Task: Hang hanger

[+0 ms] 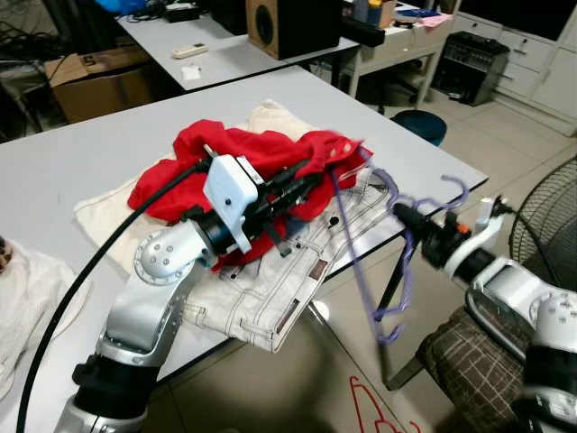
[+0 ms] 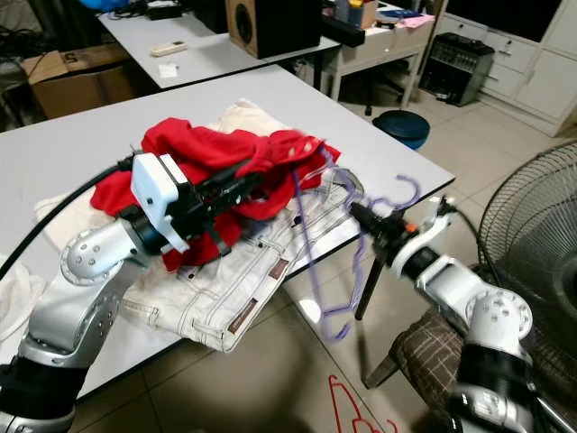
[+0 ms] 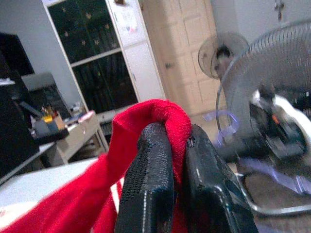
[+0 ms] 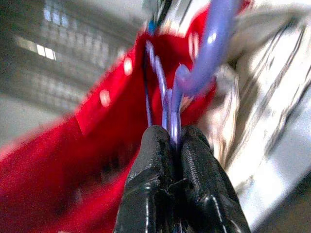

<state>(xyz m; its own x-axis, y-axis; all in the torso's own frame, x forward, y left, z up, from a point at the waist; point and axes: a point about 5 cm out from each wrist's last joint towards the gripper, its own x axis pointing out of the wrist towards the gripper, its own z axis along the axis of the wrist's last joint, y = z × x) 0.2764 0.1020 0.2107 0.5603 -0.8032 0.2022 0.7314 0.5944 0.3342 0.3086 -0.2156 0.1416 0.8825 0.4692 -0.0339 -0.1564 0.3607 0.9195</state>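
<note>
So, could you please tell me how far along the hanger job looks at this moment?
Done: both grasps are made. The left tool is shut on the red garment, lifting its edge off the white jeans on the table. The right tool is shut on the purple hanger beside the table edge. In hand: bringing the two together. Left: the hanger is not clearly inside the garment, and nothing is hung up yet.

Left pincer [image 2: 257, 185] clamped on a crumpled red cloth garment [image 2: 212, 153] lying over white denim jeans [image 2: 234, 289] on the grey table [image 2: 81, 144]; right pincer [image 2: 359, 215], off the table's edge, grips a thin purple wire hanger [image 2: 311, 225], blurred, beside a black mesh fan [image 2: 532, 234]
</note>
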